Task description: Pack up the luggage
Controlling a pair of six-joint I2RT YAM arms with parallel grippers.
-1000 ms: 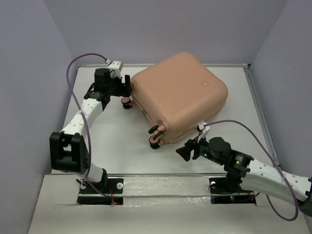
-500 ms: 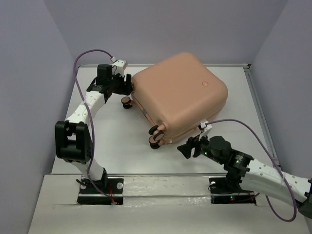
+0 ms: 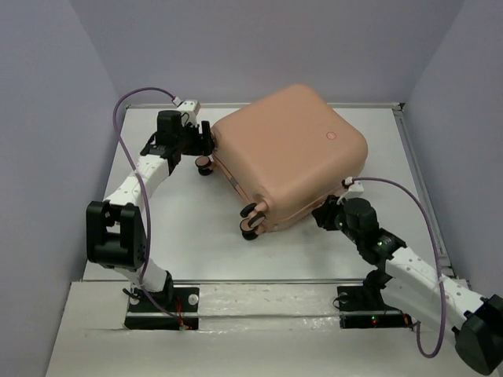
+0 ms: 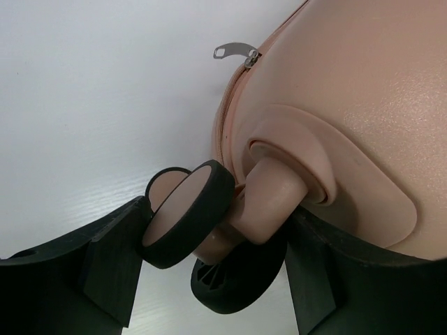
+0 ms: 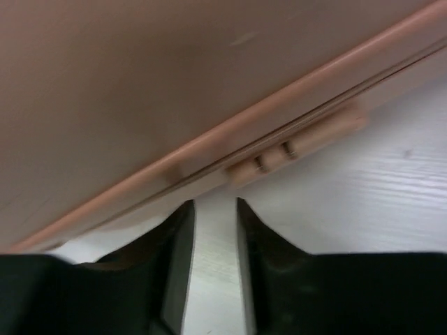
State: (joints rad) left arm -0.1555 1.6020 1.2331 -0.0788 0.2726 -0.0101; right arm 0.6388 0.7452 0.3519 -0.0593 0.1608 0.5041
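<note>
The peach-pink luggage [image 3: 291, 153] lies flat and closed on the white table, turned at an angle. My left gripper [image 3: 203, 141] is at its far-left corner. In the left wrist view the fingers [image 4: 112, 265] sit on both sides of a pink-and-black caster wheel [image 4: 185, 213] and press against it, under the shell [image 4: 349, 105]. My right gripper [image 3: 322, 214] is at the luggage's near-right edge. In the right wrist view its jaws [image 5: 216, 206] are almost together and empty, just short of the shell's seam [image 5: 174, 84].
Another caster [image 3: 204, 163] shows below the left gripper, and two casters [image 3: 250, 221] stick out at the near corner. A zipper pull [image 4: 230, 50] lies by the seam. Grey walls enclose the table, with a rail [image 3: 416, 165] on the right.
My right gripper swung from near the front casters, rightward and up to the luggage's near-right edge. My left arm shifted slightly but stays at the far-left caster.
</note>
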